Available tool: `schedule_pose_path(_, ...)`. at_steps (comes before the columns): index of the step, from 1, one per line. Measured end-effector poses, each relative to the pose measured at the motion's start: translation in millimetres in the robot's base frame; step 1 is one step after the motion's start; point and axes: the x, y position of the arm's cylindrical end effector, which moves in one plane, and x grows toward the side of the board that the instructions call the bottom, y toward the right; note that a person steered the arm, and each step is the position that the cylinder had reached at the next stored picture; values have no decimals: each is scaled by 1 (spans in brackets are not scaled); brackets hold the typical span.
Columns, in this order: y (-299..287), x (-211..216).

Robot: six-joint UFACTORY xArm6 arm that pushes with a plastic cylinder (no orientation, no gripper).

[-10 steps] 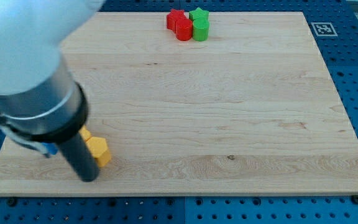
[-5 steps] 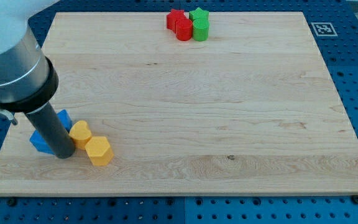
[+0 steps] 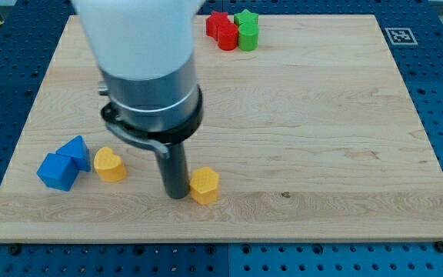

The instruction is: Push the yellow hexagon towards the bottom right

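The yellow hexagon [image 3: 204,185] lies on the wooden board [image 3: 306,131] near the view's bottom, left of centre. My tip [image 3: 177,194] rests on the board right against the hexagon's left side. A second yellow block [image 3: 109,165], rounded like a heart, lies further to the view's left, apart from the tip.
Two blue blocks [image 3: 64,162] lie touching at the view's left, beside the rounded yellow block. At the view's top, two red blocks [image 3: 223,31] and two green blocks [image 3: 247,29] are clustered together. The board's bottom edge runs just below the hexagon.
My tip has swept from the view's left to the right. The yellow hexagon has moved right with it, away from the rounded yellow block. The blue blocks now show fully.
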Motion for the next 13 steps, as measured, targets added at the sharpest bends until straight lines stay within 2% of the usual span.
schedule_pose_path(3,117,-12)
schedule_pose_path(4,131,-12)
schedule_pose_path(6,83,12)
schedule_pose_path(7,94,12)
schedule_pose_path(11,199,14)
schedule_pose_path(12,192,23)
schedule_pose_path(13,173,53)
